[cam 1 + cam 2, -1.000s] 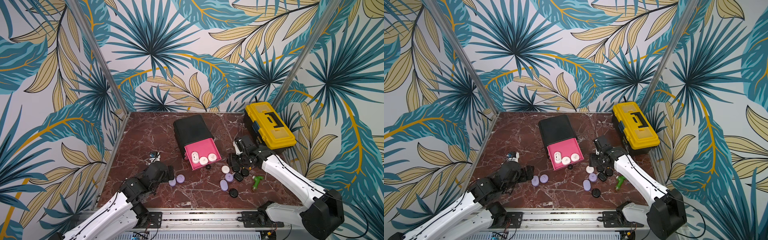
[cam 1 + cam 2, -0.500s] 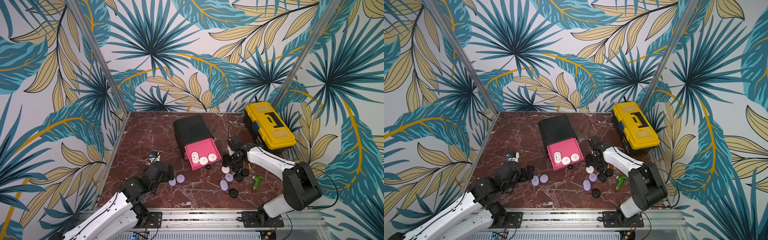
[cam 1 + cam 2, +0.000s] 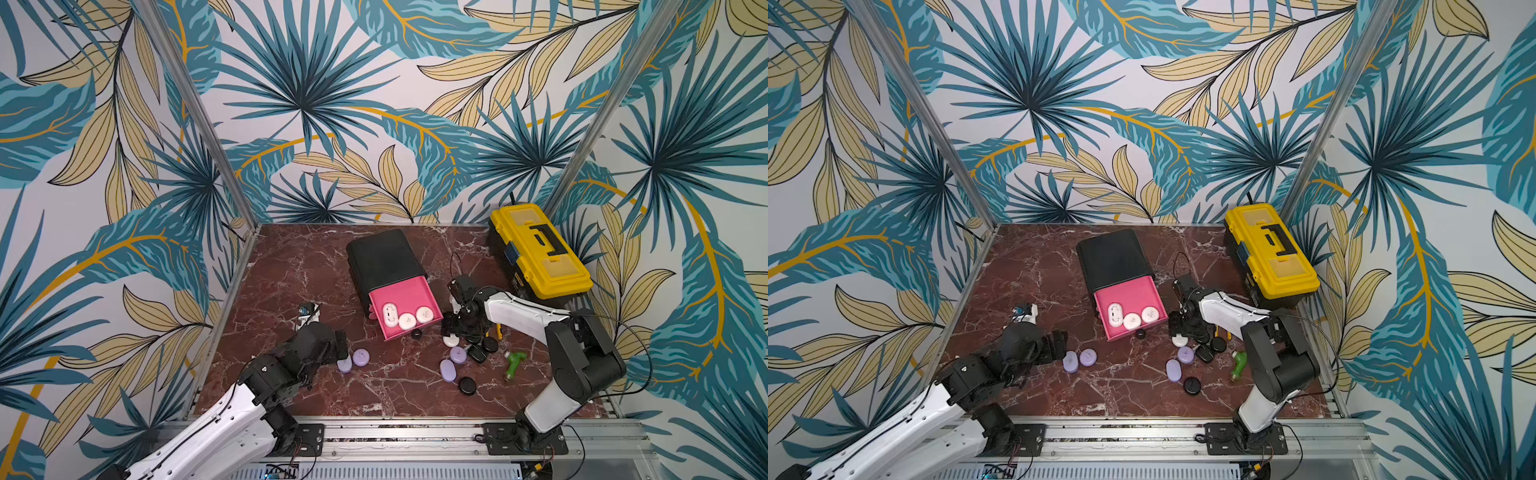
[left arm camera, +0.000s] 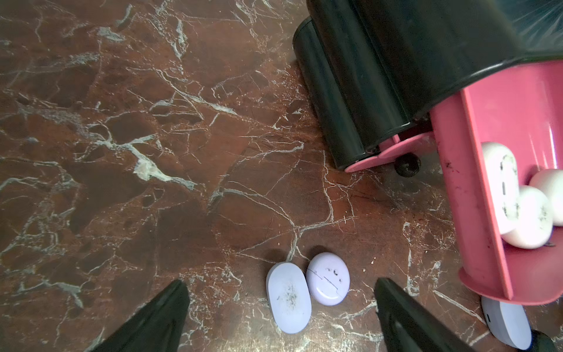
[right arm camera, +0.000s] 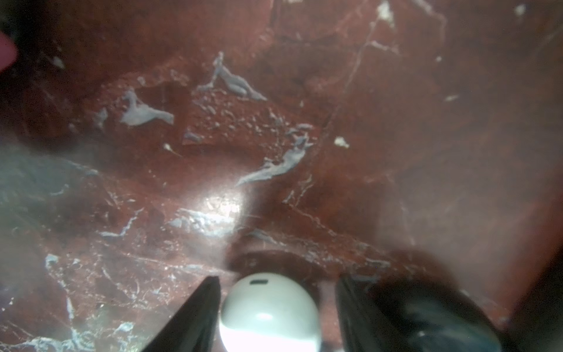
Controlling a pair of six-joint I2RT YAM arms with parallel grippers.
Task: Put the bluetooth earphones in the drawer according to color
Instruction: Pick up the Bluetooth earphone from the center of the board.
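— Three white cases (image 3: pixel 407 320) are in the pulled-out pink drawer (image 3: pixel 405 296), same count as a second ago. What moved?

— Right arm only. It was stretched out a second ago and is folded in now. The right gripper (image 5: pixel 275 279) has come left and nearer, down over the fourth white case (image 5: pixel 269 311) on the marble table (image 3: pixel 291 270), just right of the drawer front.

— Gripping it?

— Not yet. The wrist view shows the jaws part open, one on each side of the case, with a gap on one side. They've narrowed slightly. The case looks to be resting on the table.

— Left side?

— No change. The left gripper (image 4: pixel 278 282) is parked near left, jaws spread wide and empty. Two lilac cases (image 4: pixel 327 279) lie on the table just ahead of its fingertips.

— So where are we?

— My read: whites nearly done, since this is the last one I can see outside. Lilac and black cases (image 3: pixel 467 385) are all on the table. Only the top drawer of the cabinet (image 3: pixel 382 257) stands out. Early-to-middle of the job.
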